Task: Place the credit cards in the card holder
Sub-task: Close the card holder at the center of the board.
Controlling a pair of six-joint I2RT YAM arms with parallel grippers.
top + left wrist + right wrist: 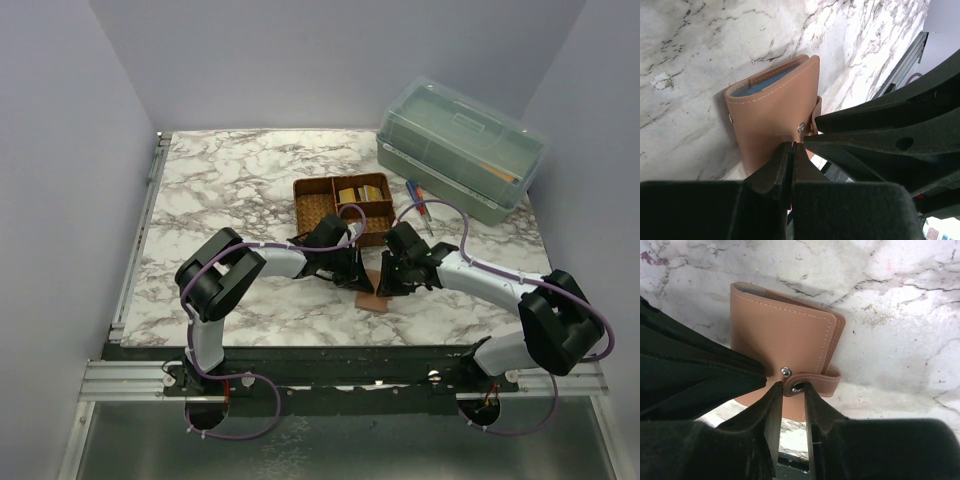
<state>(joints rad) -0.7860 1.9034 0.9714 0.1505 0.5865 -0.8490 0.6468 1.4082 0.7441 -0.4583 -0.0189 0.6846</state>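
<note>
One card holder (772, 117), one woven tray (312, 205), one green box (460, 145) — two pens (417, 196).

The holder (785, 335) looks like smooth tan leather with a soft satin sheen, pale stitching along its edges and a shiny metal snap (785, 371) by its tab. Under the holder, the table (220, 180) shows a glossy marble pattern, white with grey veins. Beyond the holder, the tray (312, 205) is rough brown woven fibre and the box (460, 150) translucent green plastic. The left gripper (791, 150) and right gripper (792, 390) are matt black plastic.
</note>
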